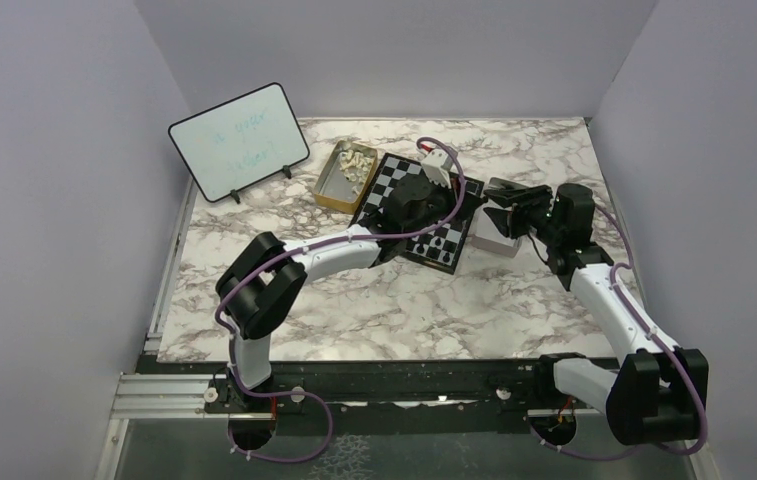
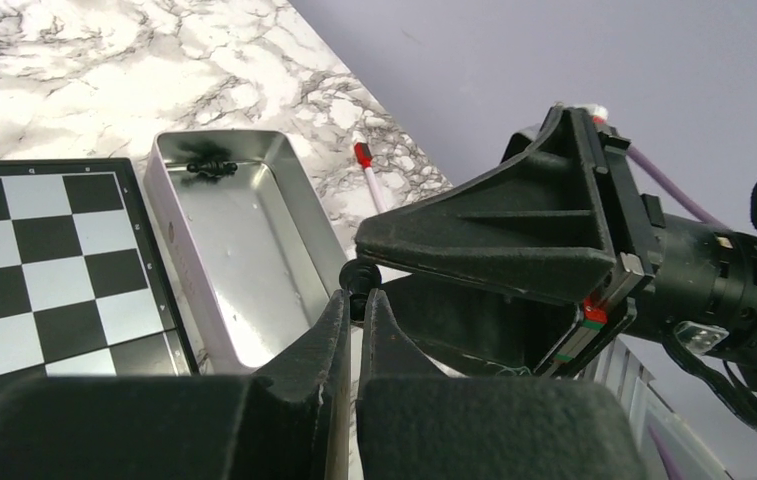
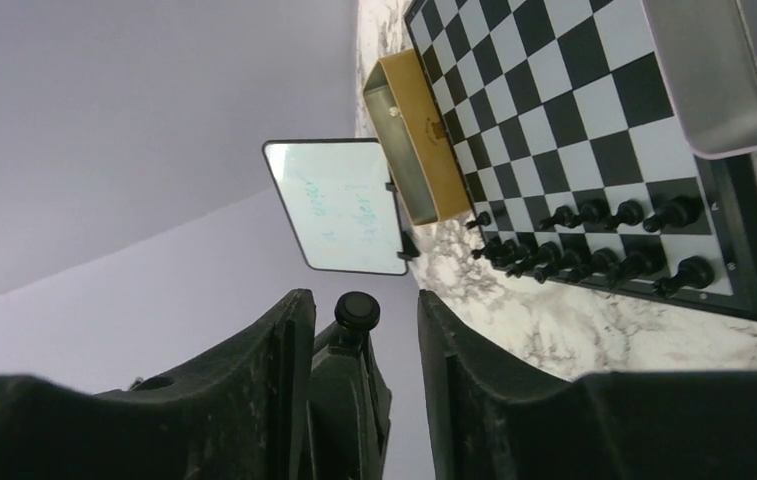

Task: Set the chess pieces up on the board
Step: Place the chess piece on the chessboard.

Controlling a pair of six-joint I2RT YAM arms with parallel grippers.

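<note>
L white-and-black robot arm [image 1: 334, 252] & R white-and-black robot arm [image 1: 609, 305] are wearing glossy white link shells btwn chunky black joint housings. Thin purple cables [image 2: 666, 185] are running along both. Black R gripper [image 2: 369, 270] is showing matte, grainy triangular fingers [image 2: 494, 235] w/ ribs, plus small red & green marks [image 2: 592, 312].
</note>
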